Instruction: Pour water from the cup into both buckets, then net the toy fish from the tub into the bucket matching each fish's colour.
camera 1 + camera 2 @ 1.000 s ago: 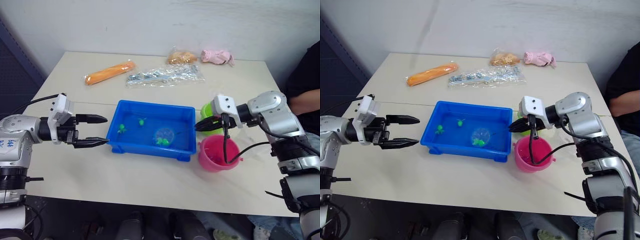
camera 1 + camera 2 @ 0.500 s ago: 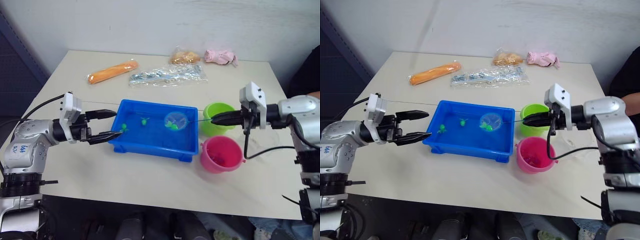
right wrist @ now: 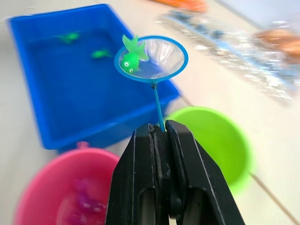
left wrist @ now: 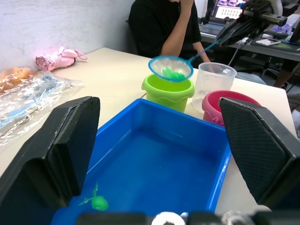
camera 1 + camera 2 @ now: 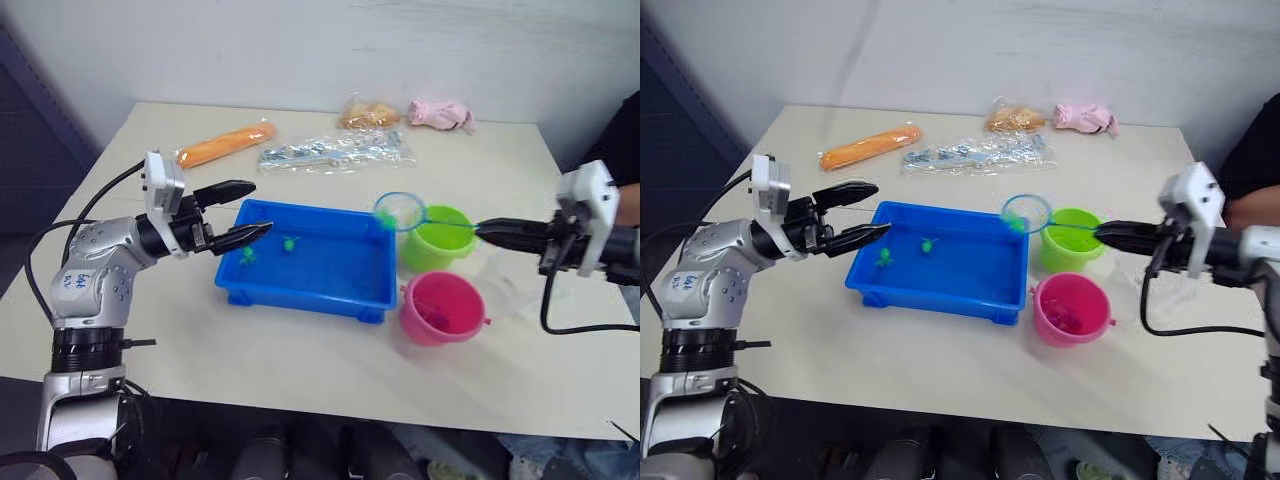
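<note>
A green toy fish sits in my net, at the edge of the blue hoop. I hold the net up in the air, between the blue tub and the lime green bucket. My right gripper is squeezed tight on the net's thin handle. Two more green fish lie in the tub. The pink bucket stands just beside the tub and close to the green one. Something small and pink lies inside it, too blurry to make out. The clear cup stands to the right of the buckets. My left gripper hovers over the tub's other end, fingers spread wide, holding nothing. At the far side of the table lie an orange roll, a clear plastic bag, a bag of something tan and a pink cloth thing. A person in black sits at the table, cut off at the top.
</note>
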